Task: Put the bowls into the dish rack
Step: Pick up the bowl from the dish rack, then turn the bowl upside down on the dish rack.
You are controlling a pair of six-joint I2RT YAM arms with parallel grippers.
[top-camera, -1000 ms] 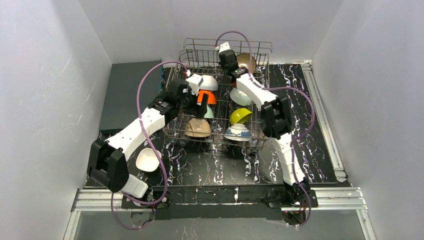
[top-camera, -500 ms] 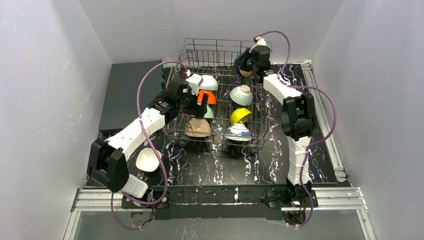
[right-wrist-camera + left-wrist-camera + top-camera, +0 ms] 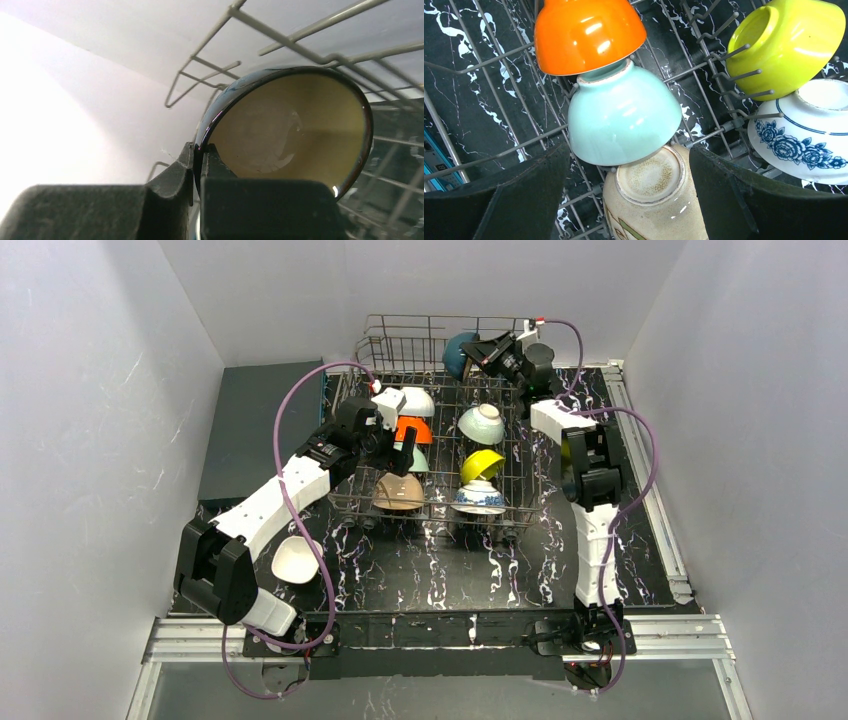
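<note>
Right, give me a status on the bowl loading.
Done: seven bowls sit in the dish rack, among them the orange bowl. In hand: the right end effector is shut on the dark blue bowl at the rack's back wall. Left: that one, plus the white bowl on the table.

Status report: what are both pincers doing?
Left pincer open over mint green bowl. Right pincer shut on dark blue bowl above dish rack, far edge. Nothing blocking.
</note>
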